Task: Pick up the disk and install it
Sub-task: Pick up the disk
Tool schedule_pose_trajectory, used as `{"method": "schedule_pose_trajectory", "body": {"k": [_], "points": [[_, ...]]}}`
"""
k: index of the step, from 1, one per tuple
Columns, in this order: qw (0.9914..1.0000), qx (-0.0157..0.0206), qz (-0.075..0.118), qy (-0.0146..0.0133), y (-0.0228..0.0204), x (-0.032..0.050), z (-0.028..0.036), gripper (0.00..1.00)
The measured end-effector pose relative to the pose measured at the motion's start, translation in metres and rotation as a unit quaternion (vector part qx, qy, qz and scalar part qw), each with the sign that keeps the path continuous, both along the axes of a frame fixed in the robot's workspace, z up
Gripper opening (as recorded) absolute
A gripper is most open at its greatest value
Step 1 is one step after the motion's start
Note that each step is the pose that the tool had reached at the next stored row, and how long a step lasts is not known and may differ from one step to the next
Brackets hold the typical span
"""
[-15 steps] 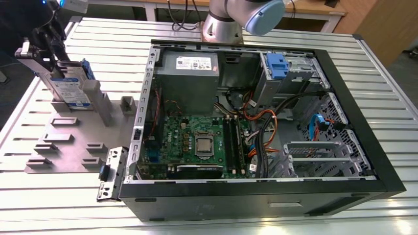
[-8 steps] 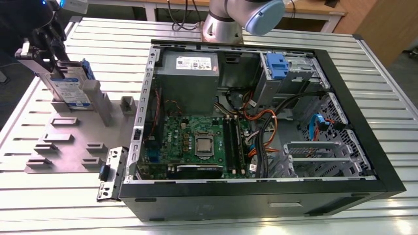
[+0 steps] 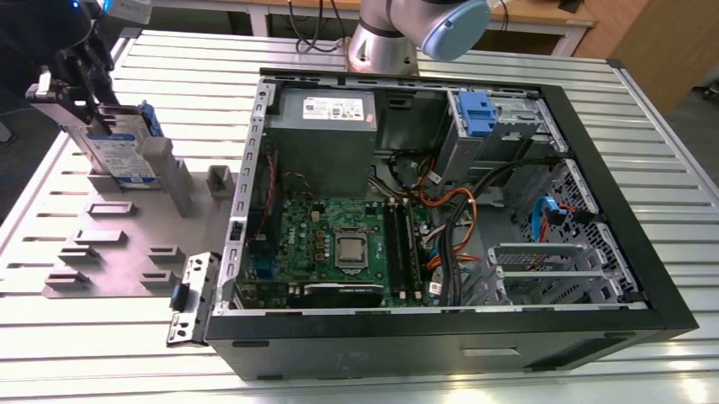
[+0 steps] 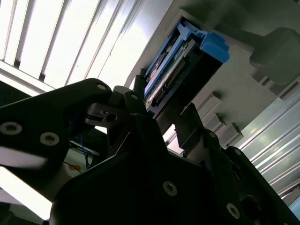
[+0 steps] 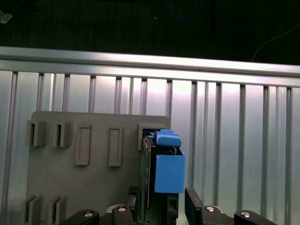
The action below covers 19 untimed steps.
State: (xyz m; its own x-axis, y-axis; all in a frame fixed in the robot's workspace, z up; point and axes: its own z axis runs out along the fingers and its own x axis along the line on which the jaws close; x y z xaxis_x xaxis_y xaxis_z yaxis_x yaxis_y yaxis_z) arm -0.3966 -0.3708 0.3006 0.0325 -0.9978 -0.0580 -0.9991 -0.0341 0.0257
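The disk [image 3: 118, 150] is seen standing upright in a grey holder plate [image 3: 124, 244] on the ribbed metal table [image 3: 90, 353], at the exterior view's left, well apart from the open computer case [image 3: 629, 252], which lies at the exterior view's right. Its long axis is judged to run nearly vertical, from the plate up toward the gripper [image 3: 73, 84], so the gripper is placed directly over the upper end of the disk and not beside its flat face. In the first wrist view the blue rail of the disk [image 5: 164, 173] is found just in front of the gripper [image 5: 161, 208], with the holder plate [image 5: 70, 178] spread behind it. In the second wrist view the near end of the disk [image 4: 173, 65] is met in line with the gripper [image 4: 164, 105]. Whether the gripper is clenched on the disk or released cannot be told. The disk is judged not yet taken out of its slot.
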Motion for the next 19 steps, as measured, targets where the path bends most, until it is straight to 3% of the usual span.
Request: {"method": "schedule_pose_trajectory", "body": {"k": [2,3,19], "points": [[1.00000,0.0000,0.000,0.0000,0.0000,0.0000,-0.0001,0.52],[1.00000,0.0000,0.000,0.0000,0.0000,0.0000,-0.0001,0.45],[1.00000,0.0000,0.000,0.0000,-0.0028,0.0000,-0.0002,0.45]]}}
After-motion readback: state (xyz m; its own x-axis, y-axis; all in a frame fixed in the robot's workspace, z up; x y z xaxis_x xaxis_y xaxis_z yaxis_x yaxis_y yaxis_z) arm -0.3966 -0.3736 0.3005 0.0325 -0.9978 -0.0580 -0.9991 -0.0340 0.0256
